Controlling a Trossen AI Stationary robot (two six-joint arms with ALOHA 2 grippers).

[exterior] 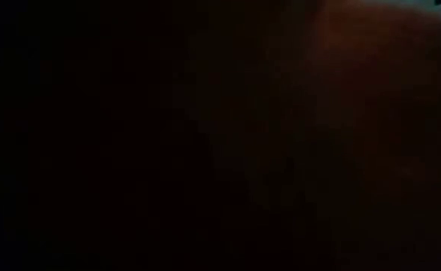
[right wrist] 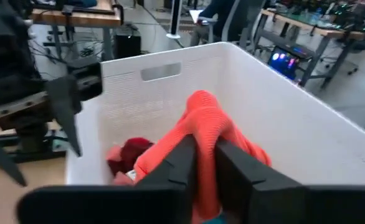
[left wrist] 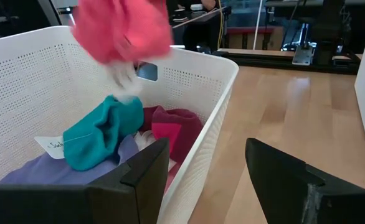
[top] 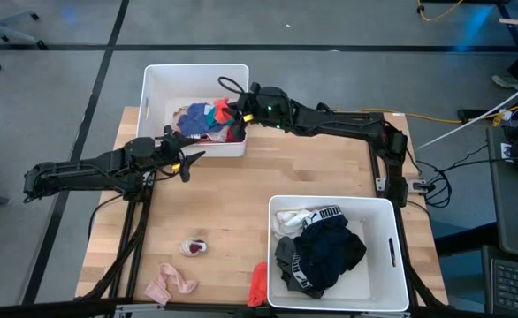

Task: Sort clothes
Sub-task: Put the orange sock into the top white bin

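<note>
Fingers (right wrist: pixel 232 165) of your right gripper (right wrist: pixel 206 163) stand close together with a fold of the coral-red garment (right wrist: pixel 204 118) pinched between them. That soft knit piece humps above the tips and drapes down on both sides, its long axis running roughly up and down, hanging over the far white bin (top: pixel 157 88). From the left wrist view you see it as a blurred pink-red bunch (left wrist: pixel 123 28) above the bin's perforated plastic wall (left wrist: pixel 198 84).

Below it in the bin lie a teal sock (left wrist: pixel 101 134), a maroon piece (left wrist: pixel 176 124) and a lavender cloth (left wrist: pixel 58 171), all limp and crumpled.

Your left gripper (top: pixel 188 161) waits just outside the bin's near wall, its dark fingers (left wrist: pixel 142 174) spread wide and holding nothing.

On the wooden table (top: pixel 241 190) lie a pale pink garment (top: pixel 171 283), a small pink-and-maroon piece (top: pixel 194 246) and a red one (top: pixel 258 283) beside the near bin (top: pixel 387 256), which holds black and white clothes (top: pixel 325 252).
</note>
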